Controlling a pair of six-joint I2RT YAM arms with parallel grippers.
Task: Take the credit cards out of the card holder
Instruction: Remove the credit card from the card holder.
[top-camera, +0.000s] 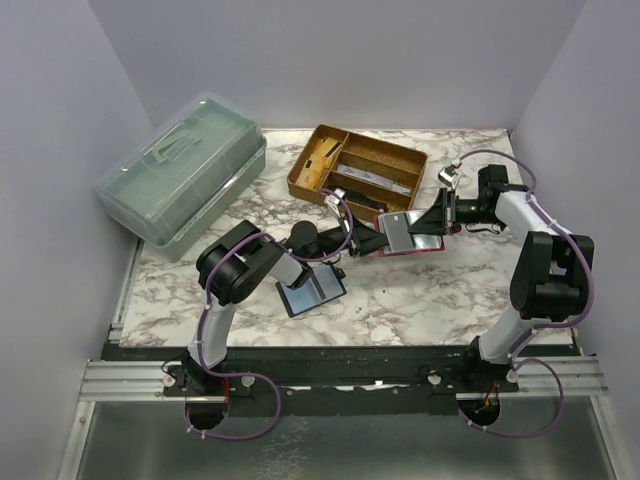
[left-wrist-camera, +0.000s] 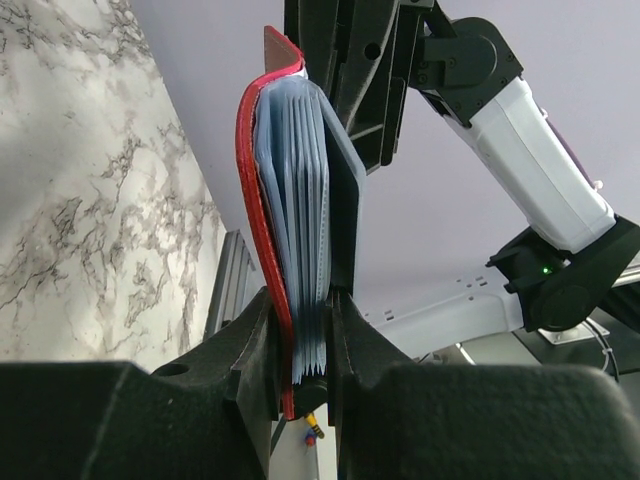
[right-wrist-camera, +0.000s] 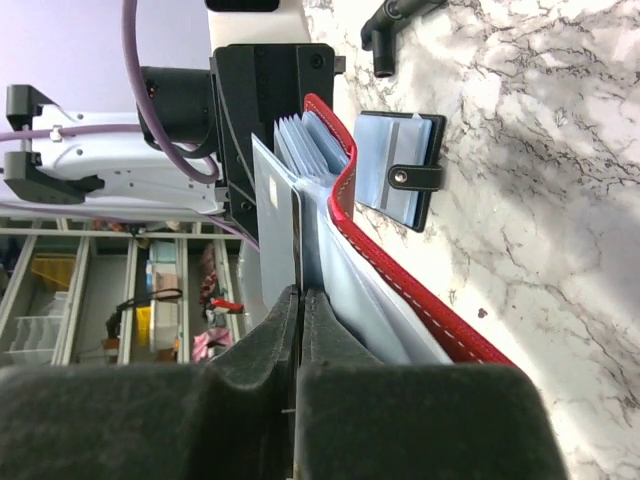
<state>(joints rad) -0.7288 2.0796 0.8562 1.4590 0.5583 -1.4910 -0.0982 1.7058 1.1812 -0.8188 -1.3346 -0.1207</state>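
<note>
Mid-extraction — left gripper (left-wrist-camera: 310, 335) clamps the card holder (left-wrist-camera: 295, 200), right gripper (right-wrist-camera: 300, 300) pinches a credit card (right-wrist-camera: 275, 230); next, a straight pull.

Two card holders: one red stitched folding card holder (left-wrist-camera: 295, 230), one black snap-tab card holder (top-camera: 312, 290). One pale grey plastic card (right-wrist-camera: 275, 215) sticking out. One translucent green lidded plastic box (top-camera: 185, 175). One brown divided tray (top-camera: 357, 165). One marble-pattern counter (top-camera: 420, 300).

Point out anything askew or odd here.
The red card holder is bent out of shape: the left tool clamps one end, the right tool pinches a credit card, and the cover kinks in an S-bend. A black card holder lies skewed on the table. Nothing spilled.
</note>
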